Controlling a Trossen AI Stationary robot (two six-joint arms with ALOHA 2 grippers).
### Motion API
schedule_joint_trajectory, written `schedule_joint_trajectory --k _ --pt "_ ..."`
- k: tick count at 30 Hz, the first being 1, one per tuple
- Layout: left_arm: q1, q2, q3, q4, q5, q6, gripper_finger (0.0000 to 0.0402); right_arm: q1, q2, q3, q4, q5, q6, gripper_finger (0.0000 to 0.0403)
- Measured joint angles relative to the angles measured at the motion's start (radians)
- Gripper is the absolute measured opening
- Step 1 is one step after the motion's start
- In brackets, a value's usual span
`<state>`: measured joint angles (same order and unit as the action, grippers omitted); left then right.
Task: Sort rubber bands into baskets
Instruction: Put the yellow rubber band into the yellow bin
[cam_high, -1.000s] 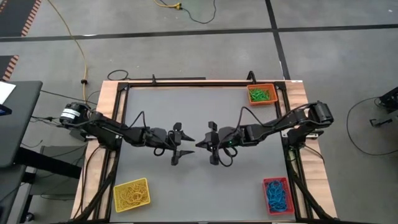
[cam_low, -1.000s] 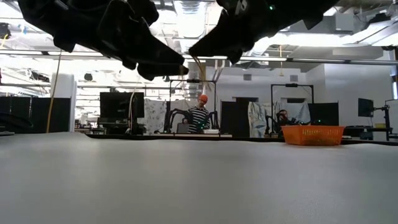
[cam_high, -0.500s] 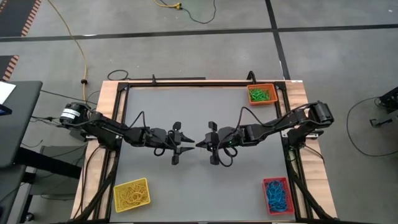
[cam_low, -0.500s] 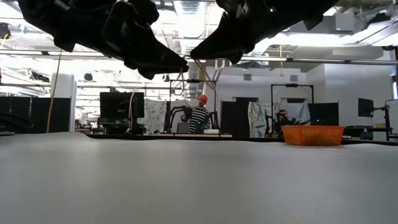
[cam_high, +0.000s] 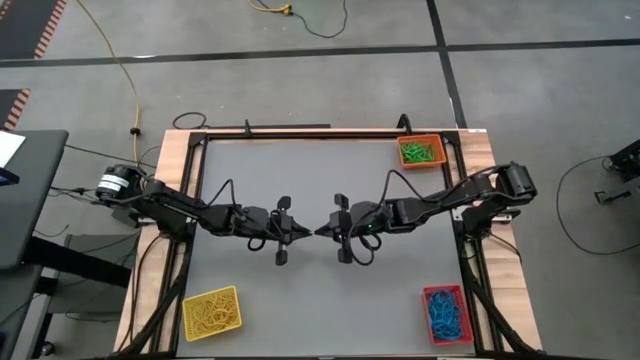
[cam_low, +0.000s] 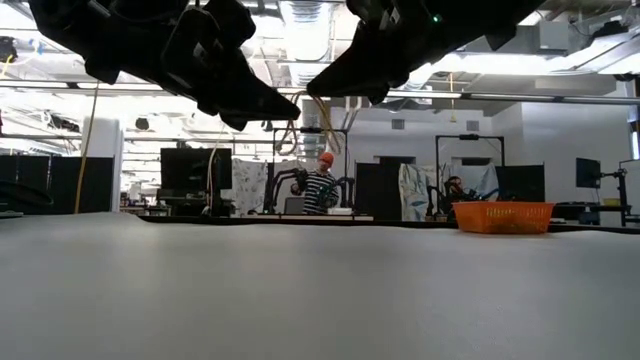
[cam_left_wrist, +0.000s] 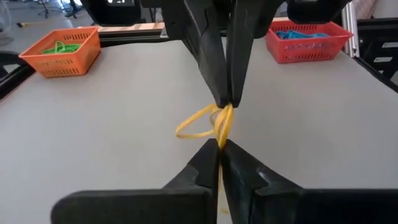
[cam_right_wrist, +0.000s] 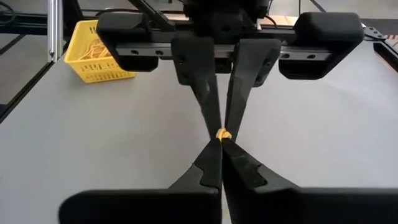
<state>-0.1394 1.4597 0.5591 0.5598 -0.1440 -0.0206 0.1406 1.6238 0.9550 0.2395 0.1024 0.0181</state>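
A yellow rubber band (cam_left_wrist: 202, 121) hangs above the middle of the table, between my two grippers, which meet tip to tip. My left gripper (cam_high: 303, 231) comes from the table's left and is shut on the band. My right gripper (cam_high: 321, 231) comes from the right and is shut on it too. The yellow basket (cam_high: 211, 311) with yellow bands stands at the near left. The orange basket (cam_high: 421, 152) with green bands is at the far right. The red basket (cam_high: 445, 313) with blue bands is at the near right. My left gripper pinches the band's near end (cam_left_wrist: 219, 132) between its two fingertips. It comes from the table's left, slanting a little downward. The band is clear of the table. My right gripper pinches the band's other end (cam_left_wrist: 226, 112) between its fingertips, coming from the table's right and slanting a little downward. A slack loop (cam_left_wrist: 189, 129) of the band bulges out to one side between the two holds.
The grey tabletop (cam_high: 310, 180) lies bare around both grippers, inside a dark frame with wooden strips at its left and right edges. Beyond the far edge, the low view shows a person (cam_low: 320, 186) seated far off in the room.
My left gripper has shut, its spread fingers coming together at the tip of my right gripper, and has taken hold of the yellow band. Both arms have kept their places.
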Motion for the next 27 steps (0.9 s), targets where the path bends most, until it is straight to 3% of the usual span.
schedule_joint_trajectory --k 8,11,20,27 --pt "-0.005 -0.003 0.012 -0.002 0.000 0.013 0.0000 0.003 0.000 0.000 -0.031 0.000 0.034 0.0087" --pt "-0.022 -0.003 0.052 -0.078 0.002 0.022 0.0000 0.003 0.000 0.000 -0.031 0.001 0.035 0.0121" --pt "-0.133 -0.003 0.317 -0.621 -0.102 0.047 0.0000 -0.002 -0.001 0.000 -0.086 0.061 0.030 0.0240" --pt "-0.257 -0.003 0.555 -1.135 -0.269 -0.054 0.0000 -0.006 -0.001 0.000 -0.086 0.063 0.026 0.0260"
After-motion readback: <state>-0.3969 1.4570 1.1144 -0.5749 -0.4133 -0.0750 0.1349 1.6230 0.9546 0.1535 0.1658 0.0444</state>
